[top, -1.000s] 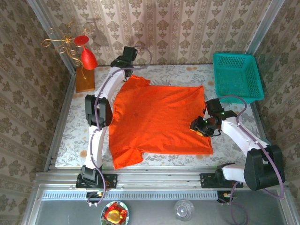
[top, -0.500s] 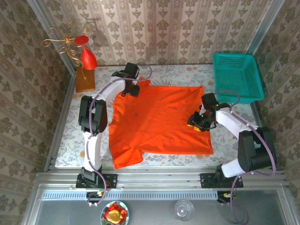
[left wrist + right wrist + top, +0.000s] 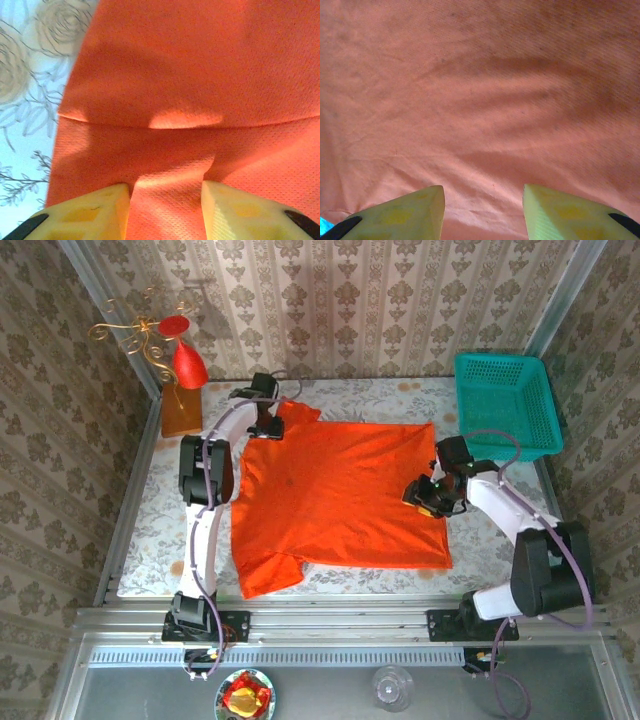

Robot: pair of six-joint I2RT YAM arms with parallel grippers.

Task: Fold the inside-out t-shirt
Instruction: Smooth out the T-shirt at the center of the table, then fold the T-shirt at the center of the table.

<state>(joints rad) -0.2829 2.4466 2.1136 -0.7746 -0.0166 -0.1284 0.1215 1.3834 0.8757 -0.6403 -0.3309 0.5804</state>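
Left pincer [image 3: 165, 200] spread, tips on orange t-shirt [image 3: 200, 70], fabric bunched between; floral table [image 3: 27, 100] at left.

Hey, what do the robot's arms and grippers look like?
The left arm and right arm have white links, black joint housings and looping purple-grey cables. The left gripper and right gripper each end in two pale yellow wedge-shaped fingers on black mounts.

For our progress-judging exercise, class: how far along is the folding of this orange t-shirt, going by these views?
Done: the t-shirt is spread flat on the table; no fold shows. In hand: the left gripper straddles cloth at the far sleeve, and the right gripper sits open over the right edge. Left: every fold.
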